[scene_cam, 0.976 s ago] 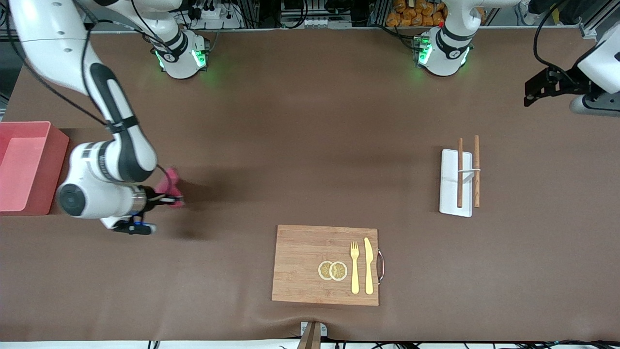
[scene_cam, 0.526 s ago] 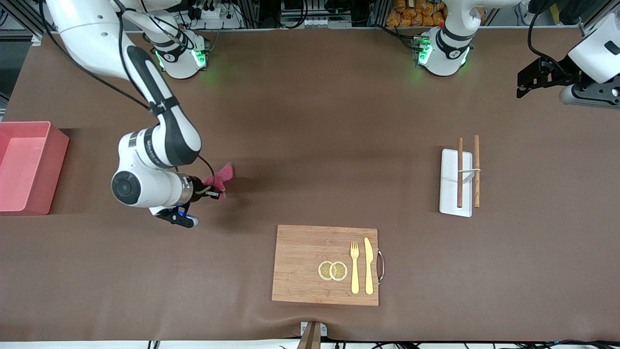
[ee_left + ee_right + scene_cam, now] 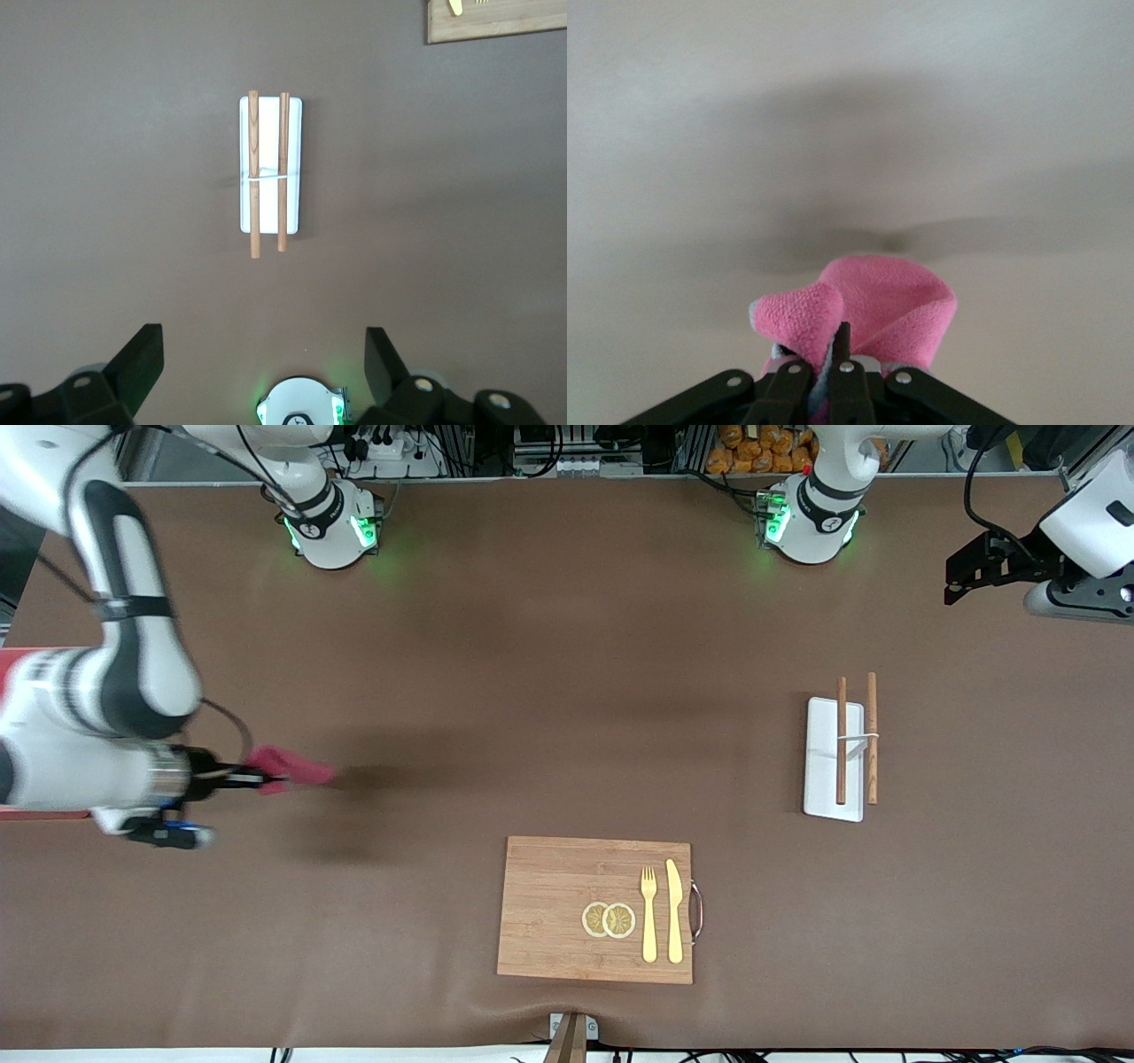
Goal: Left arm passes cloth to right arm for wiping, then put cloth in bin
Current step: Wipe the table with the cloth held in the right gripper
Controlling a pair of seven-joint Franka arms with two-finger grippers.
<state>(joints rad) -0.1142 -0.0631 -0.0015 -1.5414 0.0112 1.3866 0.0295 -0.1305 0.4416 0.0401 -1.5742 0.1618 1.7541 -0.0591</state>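
Observation:
My right gripper [image 3: 266,780] is shut on the magenta cloth [image 3: 291,766] and holds it up above the brown table, toward the right arm's end. In the right wrist view the cloth [image 3: 890,305] bunches up around the closed fingertips of the gripper [image 3: 824,354]. The salmon-pink bin [image 3: 7,661] is mostly hidden under the right arm; only a sliver of its rim shows. My left gripper [image 3: 957,587] is open and empty, raised over the left arm's end of the table, and waits. In the left wrist view the gripper [image 3: 261,354] has its black fingers [image 3: 137,359] spread wide.
A wooden cutting board [image 3: 549,908] with two lemon slices [image 3: 609,919], a yellow fork [image 3: 648,912] and a yellow knife [image 3: 674,911] lies near the front camera. A flat white tray [image 3: 822,779] with two wooden chopsticks [image 3: 841,740] lies toward the left arm's end.
The right arm swung out toward the table's middle with the cloth, then back toward the bin end. The left arm shifted slightly a second ago, then stayed still.

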